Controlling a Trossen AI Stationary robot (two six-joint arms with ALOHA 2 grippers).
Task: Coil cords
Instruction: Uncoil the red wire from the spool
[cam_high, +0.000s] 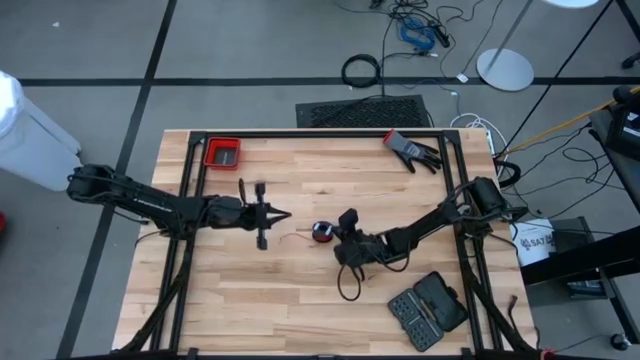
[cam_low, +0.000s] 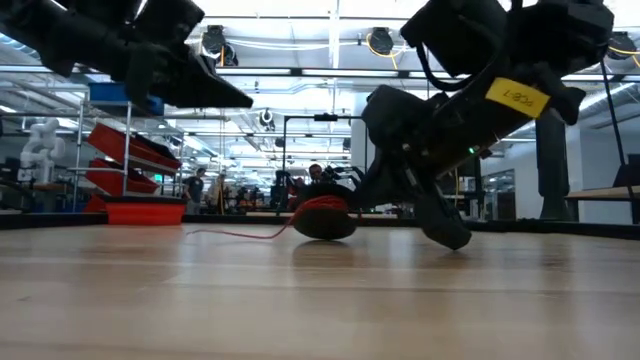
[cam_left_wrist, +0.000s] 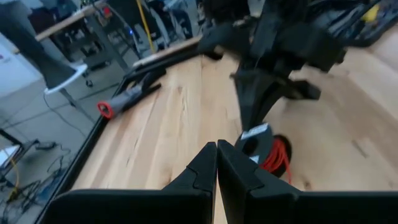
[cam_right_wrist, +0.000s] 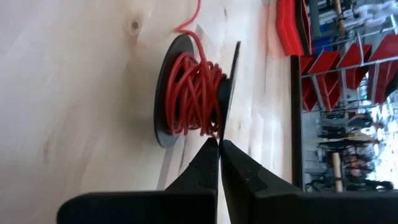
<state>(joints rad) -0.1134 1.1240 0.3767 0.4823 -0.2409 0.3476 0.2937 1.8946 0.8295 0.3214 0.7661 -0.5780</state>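
Most of the red cord (cam_right_wrist: 189, 93) is wound on its spool (cam_right_wrist: 163, 93); a short tail trails across the bench (cam_high: 300, 300). The right pincer (cam_right_wrist: 217, 144) is pinched together at the spool's rim, the left pincer (cam_left_wrist: 216, 149) closed on nothing.

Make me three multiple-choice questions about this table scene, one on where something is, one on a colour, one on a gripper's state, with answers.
1. Where does the small black spool wound with cord sit?
A. mid-table, between the two grippers
B. inside the red tray
C. on the floor

2. What colour is the thin string-like cord?
A. blue
B. red
C. yellow

3. How do the right gripper's fingers stand?
A. wide open
B. shut at the spool's rim
C. out of sight

Answers: A, the high view shows it on the wooden table; B, red windings show; C is wrong, B: the fingertips meet.
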